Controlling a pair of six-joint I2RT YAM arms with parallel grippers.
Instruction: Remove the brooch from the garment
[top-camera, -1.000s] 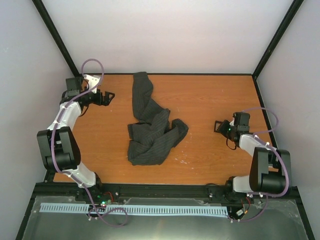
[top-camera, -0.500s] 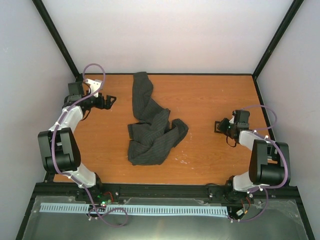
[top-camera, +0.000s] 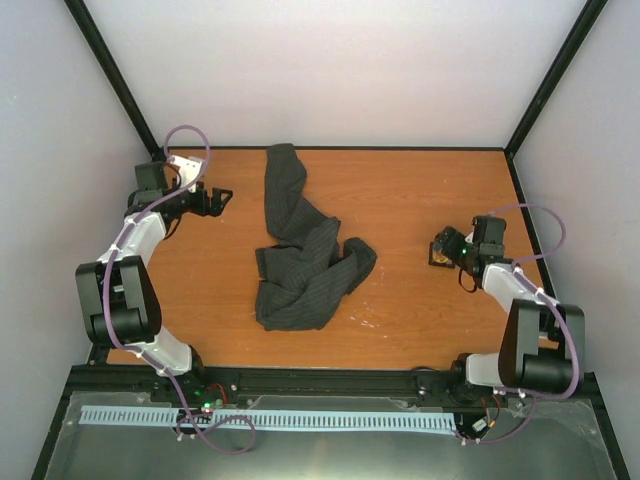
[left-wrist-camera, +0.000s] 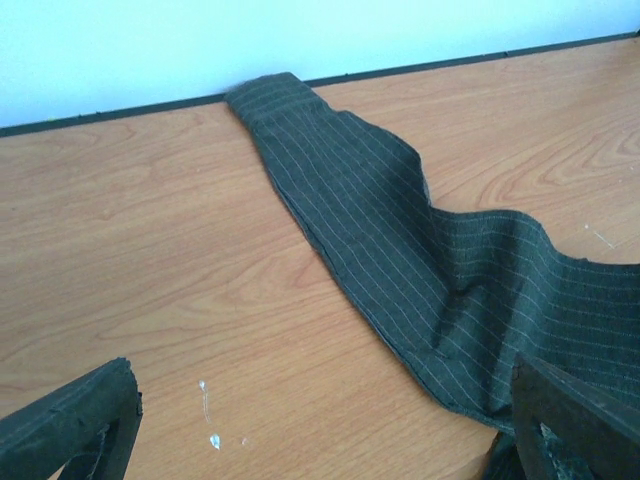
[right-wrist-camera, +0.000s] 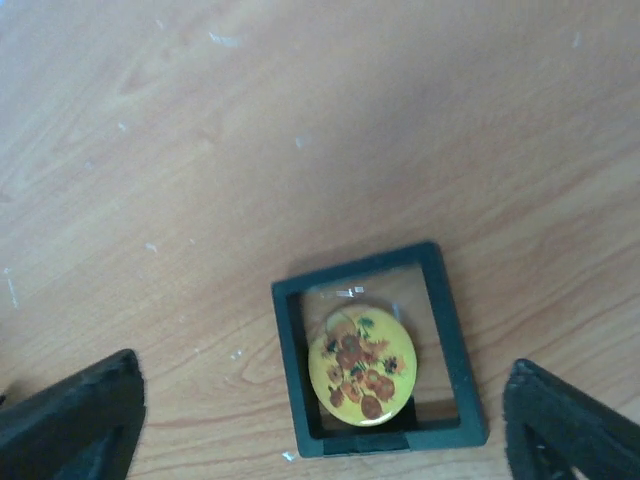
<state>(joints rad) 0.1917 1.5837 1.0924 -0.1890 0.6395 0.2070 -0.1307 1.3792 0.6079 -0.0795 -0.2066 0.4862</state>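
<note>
The brooch, a yellow oval with a red-brown flower print, is seen lying flat inside a small black square tray. The tray rests on the orange wooden table, toward its right side. The brooch is off the garment and well apart from it. The garment, a dark pinstriped cloth, is crumpled near the middle of the table, with one long strip stretched toward the far edge.

The right tool is held over the tray with its jaws spread wide apart. Nothing is gripped between them, and the tray sits in the gap in the wrist view. Contact with the tray cannot be told.

The left tool is parked at the far left of the table, beside the garment's long strip. Its jaws are also spread apart with nothing between them. Bare table and the garment's edge are seen in that gap. A few small white specks are seen on the table surface.
</note>
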